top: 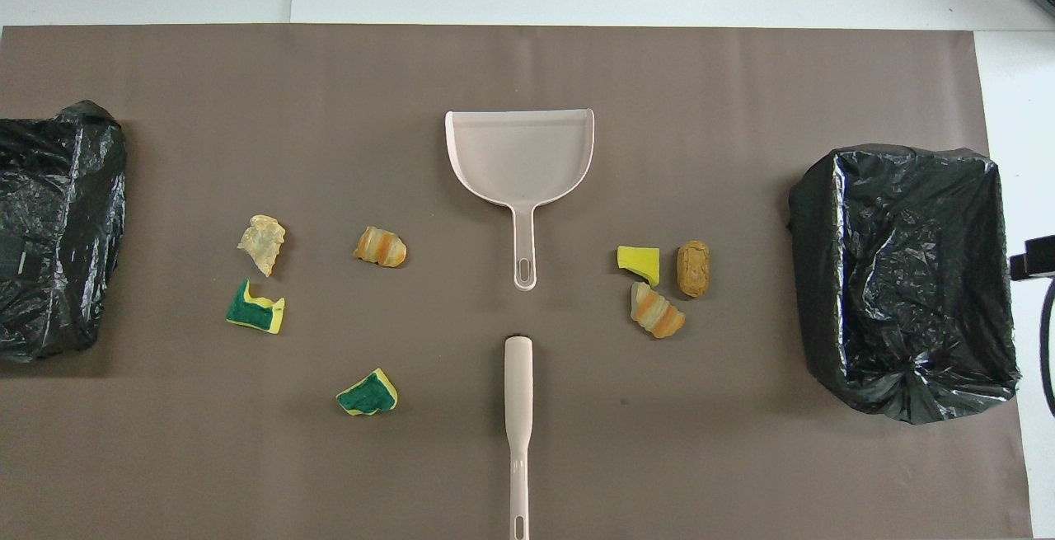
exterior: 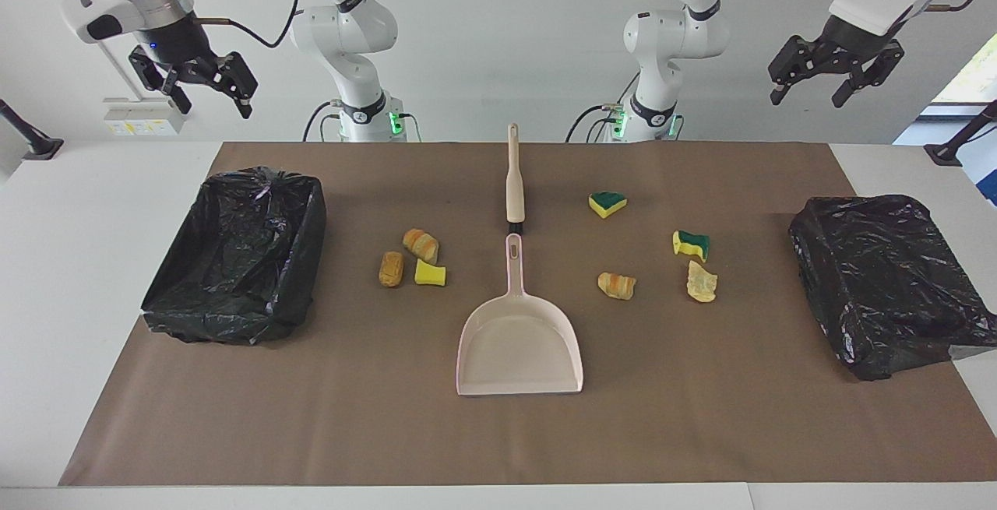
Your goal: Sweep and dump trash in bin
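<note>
Start of task, nothing yet swept; 7 scraps lie on the brown mat [exterior: 701, 432]: 3 clustered [exterior: 413, 259] toward the right arm's end, 4 spread [exterior: 662, 253] toward the left arm's end; pink dustpan [exterior: 520, 342] at centre, empty, brush [exterior: 515, 175] nearer the robots, its bristle end close to the dustpan's handle end; a black-lined bin [exterior: 241, 257] at the right arm's end, another [exterior: 884, 276] at the left arm's; left gripper [exterior: 835, 78] and right gripper [exterior: 204, 82] wait raised over the table's end zones, jaws apart, holding nothing; sweeping and dumping all remain.
</note>
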